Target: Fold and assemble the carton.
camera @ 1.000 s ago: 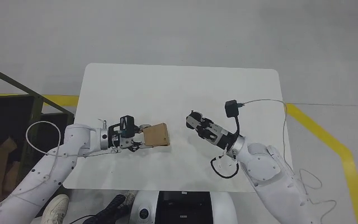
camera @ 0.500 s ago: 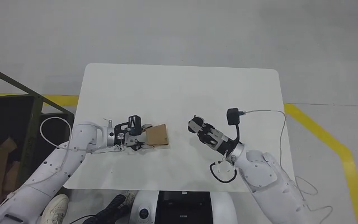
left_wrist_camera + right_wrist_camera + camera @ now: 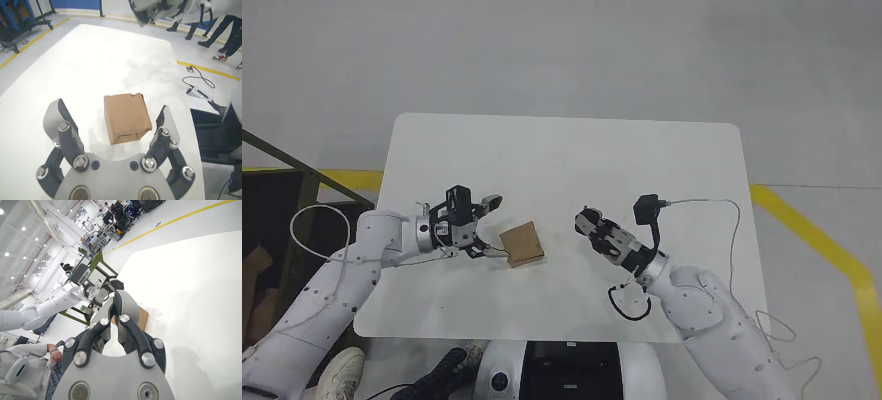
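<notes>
Small brown cardboard carton [image 3: 523, 243]: on white table [image 3: 562, 150], 8 o'clock of centre.
Left gripper [image 3: 491, 227]: spread wide at carton's 9 o'clock.
Right gripper [image 3: 115, 294]: pinched shut, at 3 o'clock.
Advised: seat fingers squarely on sidewalls and squeeze lightly.

No words, numbers, labels or brand marks can be read anywhere. The brown carton [image 3: 126, 115] shows plain, unprinted cardboard faces, and it sits on a plain white table [image 3: 94, 56]. The one marking is a yellow line [image 3: 812, 237] painted on the grey floor beside the table, and it carries no lettering.
</notes>
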